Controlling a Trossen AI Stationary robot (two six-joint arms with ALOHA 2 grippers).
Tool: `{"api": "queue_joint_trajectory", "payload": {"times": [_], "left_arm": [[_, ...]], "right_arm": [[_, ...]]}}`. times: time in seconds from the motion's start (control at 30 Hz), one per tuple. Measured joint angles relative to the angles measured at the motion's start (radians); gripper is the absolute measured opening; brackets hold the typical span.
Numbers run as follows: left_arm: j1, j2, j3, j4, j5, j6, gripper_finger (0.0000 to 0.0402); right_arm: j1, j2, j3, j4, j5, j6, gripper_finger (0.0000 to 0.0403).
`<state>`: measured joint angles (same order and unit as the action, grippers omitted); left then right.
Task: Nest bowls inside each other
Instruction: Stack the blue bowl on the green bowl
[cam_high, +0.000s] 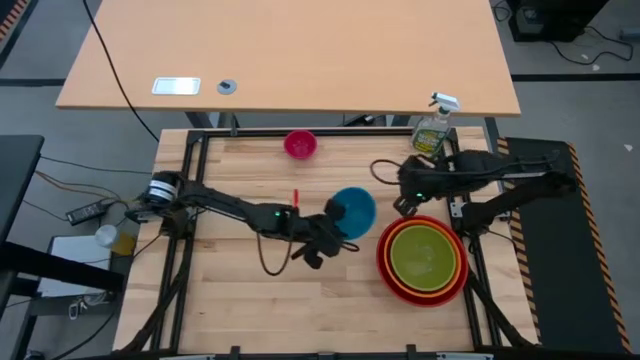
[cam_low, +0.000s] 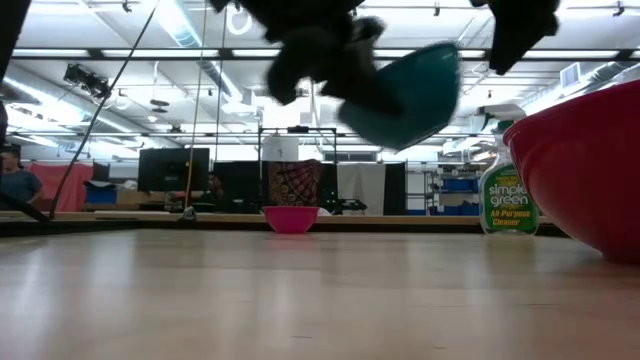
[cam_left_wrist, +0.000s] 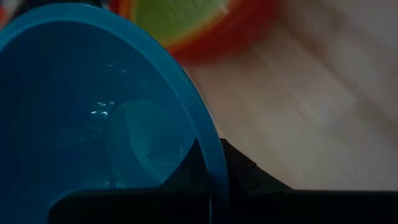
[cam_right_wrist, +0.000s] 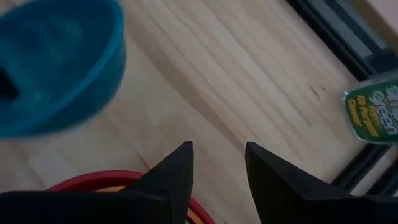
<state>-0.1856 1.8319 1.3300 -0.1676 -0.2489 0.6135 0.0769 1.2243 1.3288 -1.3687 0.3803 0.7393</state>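
Note:
A blue bowl (cam_high: 355, 208) hangs above the table's middle, tilted in the low view (cam_low: 405, 95), with my left gripper (cam_high: 336, 224) shut on it. At the right, a lime green bowl (cam_high: 424, 254) sits inside an orange bowl (cam_high: 452, 282), which sits inside a red bowl (cam_high: 385, 268) resting on the table. A small pink bowl (cam_high: 300, 144) stands alone on its base near the far edge. My right gripper (cam_right_wrist: 217, 165) hovers open above the far left of the stack, with nothing between its fingers. My left gripper pinches the blue bowl's rim (cam_left_wrist: 214, 146) on the bowl's near-left side, one finger (cam_left_wrist: 186, 171) inside the bowl and one (cam_left_wrist: 249, 174) outside. The fingers come from the table's left, slanting down. The bowl is lifted clear of the table and tilted.
A green spray bottle (cam_high: 432, 130) with a white trigger stands at the far right corner, just behind my right arm. A black frame (cam_high: 190, 170) runs along the table's edges. Bare wood lies to the near left (cam_high: 250, 300).

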Motion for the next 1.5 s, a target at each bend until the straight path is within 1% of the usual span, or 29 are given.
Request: {"api": "queue_joint_trajectory", "payload": {"times": [0.07,0.13,0.27,0.4,0.53,0.57,0.63,0.73,0.83,1.0,1.17,1.3,1.4,1.47,1.5], "left_arm": [[-0.009,0.039,0.061,0.005,0.000,0.009,0.0009],[-0.018,0.085,0.120,0.004,0.000,0.031,0.0009],[-0.035,0.176,0.229,0.016,0.001,0.149,0.0009],[-0.044,0.262,0.332,0.026,0.001,0.231,0.0009],[-0.044,0.317,0.386,0.099,0.002,0.293,0.0012],[-0.045,0.320,0.386,0.111,0.000,0.299,0.0013],[-0.046,0.331,0.387,0.193,-0.001,0.323,0.0014],[-0.055,0.331,0.388,0.252,0.006,0.407,0.0015],[-0.059,0.331,0.388,0.271,0.092,0.463,0.0016],[-0.027,0.335,0.388,0.237,0.307,0.482,0.0012],[0.004,0.342,0.386,0.210,0.365,0.472,0.0011],[0.028,0.341,0.387,0.176,0.527,0.402,0.0011],[0.042,0.342,0.387,0.178,0.613,0.378,0.0010],[0.048,0.341,0.387,0.182,0.625,0.376,0.0010],[0.049,0.341,0.387,0.177,0.610,0.375,0.0010]], "right_arm": [[0.015,-0.040,-0.029,0.003,0.022,0.049,0.0151],[0.032,-0.066,-0.054,0.008,0.013,0.074,0.0150],[0.072,-0.076,-0.076,-0.014,-0.006,0.142,0.0149],[0.097,-0.085,-0.076,-0.049,0.019,0.218,0.0149],[0.113,-0.110,-0.076,-0.086,0.050,0.323,0.0148],[0.117,-0.117,-0.076,-0.099,0.057,0.347,0.0148],[0.122,-0.129,-0.076,-0.127,0.075,0.389,0.0148],[0.125,-0.147,-0.076,-0.132,0.094,0.406,0.0148],[0.124,-0.153,-0.076,-0.104,0.100,0.388,0.0148],[0.124,-0.140,-0.076,-0.048,0.118,0.342,0.0148],[0.124,-0.127,-0.076,-0.016,0.132,0.313,0.0148],[0.124,-0.118,-0.076,-0.013,0.129,0.312,0.0148],[0.124,-0.117,-0.076,-0.006,0.085,0.296,0.0148],[0.124,-0.116,-0.076,-0.006,0.011,0.258,0.0148],[0.124,-0.115,-0.076,-0.006,-0.033,0.232,0.0149]]}}
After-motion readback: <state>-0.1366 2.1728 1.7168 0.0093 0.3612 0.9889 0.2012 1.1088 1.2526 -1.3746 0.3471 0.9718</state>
